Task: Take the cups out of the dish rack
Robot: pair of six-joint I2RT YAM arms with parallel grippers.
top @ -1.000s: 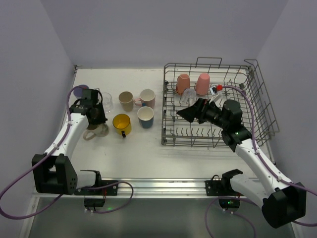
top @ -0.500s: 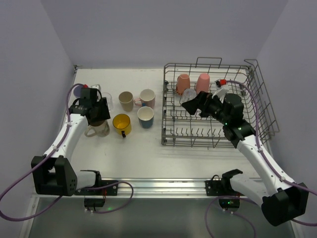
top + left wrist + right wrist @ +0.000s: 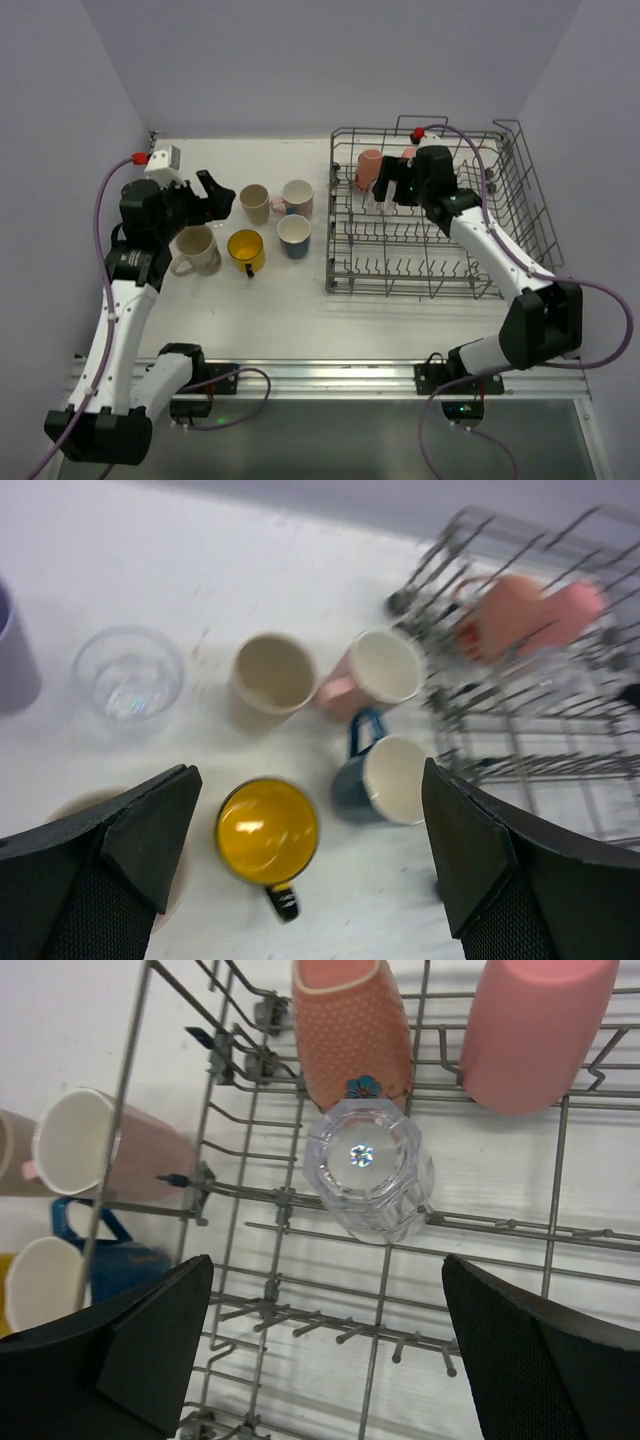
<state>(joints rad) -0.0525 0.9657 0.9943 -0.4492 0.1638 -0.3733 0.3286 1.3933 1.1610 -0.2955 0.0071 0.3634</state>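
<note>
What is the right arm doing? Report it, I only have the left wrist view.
Observer: The right gripper hangs over the dish rack, jaws open.
Operator: Tell me what is under it.
Observer: A clear glass tumbler, upside down on the tines. It sits centred between the jaws in the right wrist view and is not gripped.
Operator: Count what remains in the rack.
Observer: Three. The tumbler, plus a salmon cup and a pink cup, both upside down just behind it.
</note>
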